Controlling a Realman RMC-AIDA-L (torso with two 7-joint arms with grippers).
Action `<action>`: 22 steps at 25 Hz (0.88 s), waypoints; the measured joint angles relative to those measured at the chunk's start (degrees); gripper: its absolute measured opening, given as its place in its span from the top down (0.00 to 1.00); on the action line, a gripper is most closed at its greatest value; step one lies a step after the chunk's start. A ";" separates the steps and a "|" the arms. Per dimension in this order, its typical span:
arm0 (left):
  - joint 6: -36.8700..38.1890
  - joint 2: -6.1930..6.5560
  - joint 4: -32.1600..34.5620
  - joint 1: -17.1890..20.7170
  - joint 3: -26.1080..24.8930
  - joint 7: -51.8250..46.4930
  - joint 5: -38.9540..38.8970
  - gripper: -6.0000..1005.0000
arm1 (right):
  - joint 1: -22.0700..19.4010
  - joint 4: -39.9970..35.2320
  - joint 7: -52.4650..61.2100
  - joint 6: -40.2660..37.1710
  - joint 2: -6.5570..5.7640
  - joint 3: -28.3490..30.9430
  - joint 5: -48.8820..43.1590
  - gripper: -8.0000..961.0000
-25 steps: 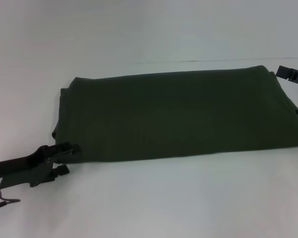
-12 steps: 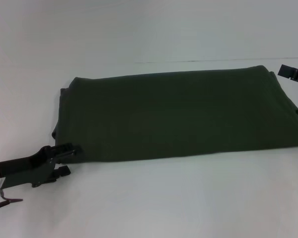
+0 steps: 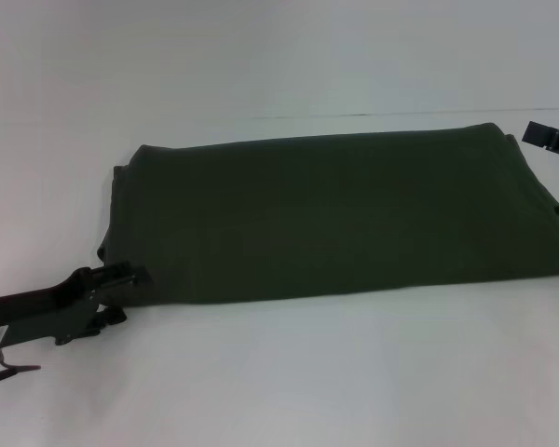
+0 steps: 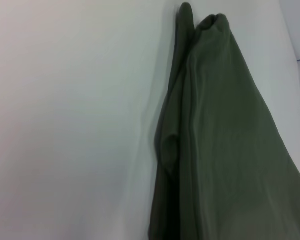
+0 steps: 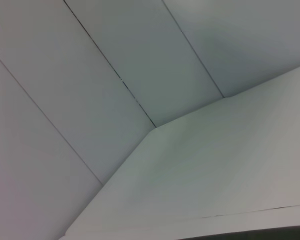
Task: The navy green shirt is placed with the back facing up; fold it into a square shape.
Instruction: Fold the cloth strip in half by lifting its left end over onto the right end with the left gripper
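The navy green shirt (image 3: 335, 216) lies flat on the white bench (image 3: 307, 372), folded into a wide rectangle with its plain side up. The left gripper (image 3: 121, 279) sits at the shirt's near-left corner, its fingers touching the cloth edge; they do not grip it. The right gripper (image 3: 550, 140) shows only partly beyond the shirt's far-right corner.

even, soft overhead light; faint shadows under the shirt (image 3: 335, 214); all views slightly blurred.
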 joint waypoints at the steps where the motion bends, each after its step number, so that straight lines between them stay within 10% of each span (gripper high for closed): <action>1: -0.20 0.03 0.00 -0.09 0.00 0.00 0.05 0.18 | 0.00 0.00 0.00 -0.01 0.00 0.00 0.00 0.14; 22: -1.58 0.85 0.33 -2.87 2.38 -0.02 0.16 0.18 | -0.61 0.00 0.15 -0.32 0.00 -0.01 0.53 0.14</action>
